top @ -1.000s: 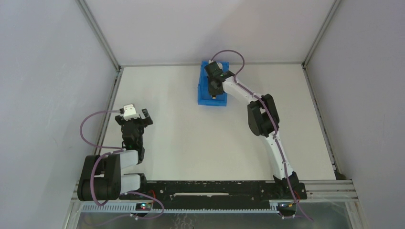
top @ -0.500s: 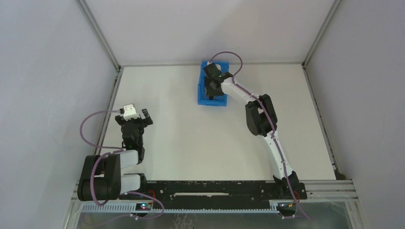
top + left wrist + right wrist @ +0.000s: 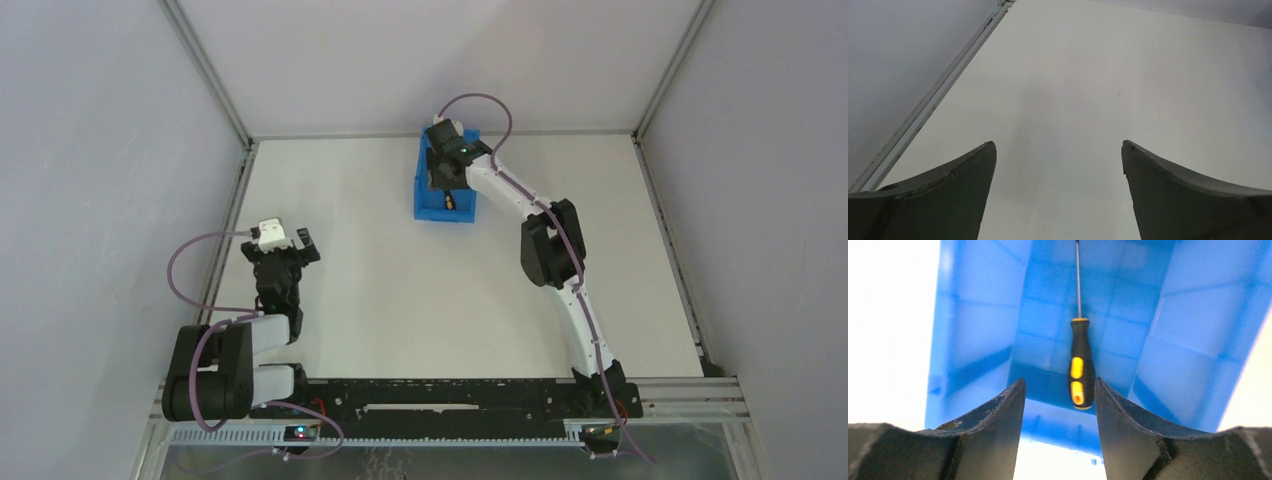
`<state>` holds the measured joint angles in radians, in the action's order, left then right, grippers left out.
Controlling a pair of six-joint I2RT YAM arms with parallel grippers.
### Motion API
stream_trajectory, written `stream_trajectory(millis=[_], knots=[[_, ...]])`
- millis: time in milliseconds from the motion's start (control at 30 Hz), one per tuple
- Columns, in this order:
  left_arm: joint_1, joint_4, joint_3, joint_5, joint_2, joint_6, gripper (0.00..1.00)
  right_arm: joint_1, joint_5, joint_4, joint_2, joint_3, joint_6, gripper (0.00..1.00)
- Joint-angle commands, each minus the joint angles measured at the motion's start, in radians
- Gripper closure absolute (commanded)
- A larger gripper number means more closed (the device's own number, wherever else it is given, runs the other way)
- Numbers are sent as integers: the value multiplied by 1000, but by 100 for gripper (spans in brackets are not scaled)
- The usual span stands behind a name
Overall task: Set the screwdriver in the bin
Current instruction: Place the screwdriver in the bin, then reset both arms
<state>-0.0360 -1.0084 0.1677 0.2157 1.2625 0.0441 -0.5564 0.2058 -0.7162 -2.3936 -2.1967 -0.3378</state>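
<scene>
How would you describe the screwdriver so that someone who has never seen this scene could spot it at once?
On the white table, find the blue bin near the far edge, the only coloured container. Inside it lies the screwdriver: a thin metal shaft and a black handle with yellow patches, dark against the blue walls.

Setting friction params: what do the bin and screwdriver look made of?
Bin: likely moulded plastic, blue, smooth, slightly glossy; light glows through its walls and a grid of ribs shows. Screwdriver: thin shaft looks like bare metal, with a pale sheen; handle looks like black plastic or rubber with yellow-orange inserts, finely ridged at the sides. Rubber versus hard plastic is not clear.
</scene>
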Motion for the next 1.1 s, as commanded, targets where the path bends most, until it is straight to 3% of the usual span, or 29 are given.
stream_trajectory(millis=[0,167,233,267,300,633,1067], knots=[[-5,-35,30,13,-6,-20,0,-15,40,-28,130,-92,31,39],[-5,-35,29,13,-6,-20,0,-26,53,-73,183,-146,50,33],[-5,-35,30,11,-6,-20,0,-31,60,-81,211,-152,55,23],[-5,-35,29,11,-7,-20,0,-35,64,-86,227,-152,59,6],[-5,-35,30,11,-6,-20,0,-38,65,-92,243,-152,65,1],[-5,-35,29,12,-6,-20,0,-49,76,-127,381,-125,100,0],[-6,-35,29,13,-6,-20,0,-19,126,-21,599,156,224,0]])
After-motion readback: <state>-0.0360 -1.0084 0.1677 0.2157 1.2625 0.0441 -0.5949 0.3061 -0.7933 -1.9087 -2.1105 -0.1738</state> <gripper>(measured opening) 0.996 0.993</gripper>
